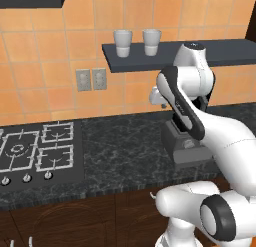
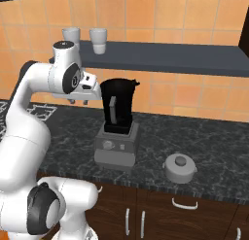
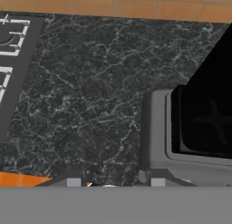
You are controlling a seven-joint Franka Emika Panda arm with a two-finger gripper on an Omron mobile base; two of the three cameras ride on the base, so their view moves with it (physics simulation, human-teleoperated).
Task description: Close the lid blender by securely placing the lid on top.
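Observation:
The blender [image 2: 118, 122] stands on the dark counter, a tall black jar [image 2: 119, 105] with no cap on its boxy grey base [image 2: 115, 147]. Right of it on the counter stands a small light-grey pot with a knobbed lid. My gripper [image 2: 80, 102] hovers left of the jar near its top height, open and holding nothing. In the left base view the gripper [image 1: 159, 102] is partly covered by my arm, which also hides the jar; the grey base [image 1: 186, 147] peeks out below. The hand view looks down on the base [image 3: 156, 137] and the jar's open mouth [image 3: 204, 121] at right.
A cooktop [image 1: 31, 152] lies at the counter's left end. A dark wall shelf [image 2: 165, 57] above the blender carries two white cups [image 1: 123, 43] [image 1: 151, 41]. Wall outlets [image 1: 91, 79] sit on the orange tiles. Cabinet doors [image 2: 146, 214] run below the counter edge.

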